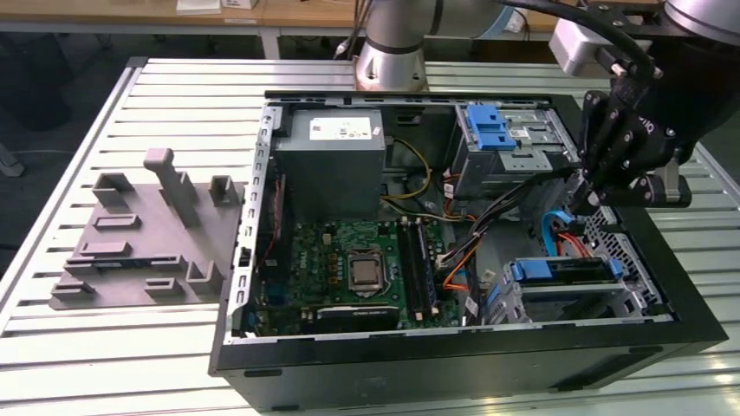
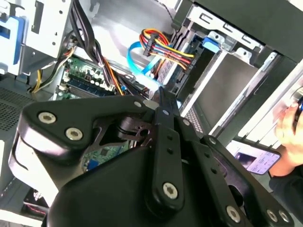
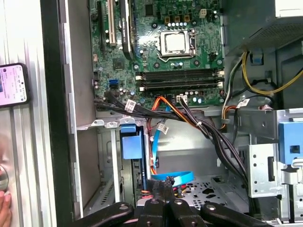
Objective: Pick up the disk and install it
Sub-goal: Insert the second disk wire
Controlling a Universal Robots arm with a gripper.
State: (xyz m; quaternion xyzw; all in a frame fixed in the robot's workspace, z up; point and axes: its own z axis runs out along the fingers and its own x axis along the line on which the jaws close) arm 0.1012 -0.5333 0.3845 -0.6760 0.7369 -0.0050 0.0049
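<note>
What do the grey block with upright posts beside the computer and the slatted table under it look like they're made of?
The grey block looks like matte plastic, possibly 3D-printed: dull, uniform grey with no shine. The table looks like bare aluminium: pale silver slats with grooves between them and a soft metallic sheen. Neither can be confirmed by looks alone.

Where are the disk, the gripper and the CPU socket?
disk (image 1: 563, 270), exterior view: dark top edge between its blue rails, seated in the bay.
gripper (image 1: 595, 199), exterior view: its black fingertips above the drive cage.
CPU socket (image 3: 175, 42), first wrist view: silver centre plate.
</note>
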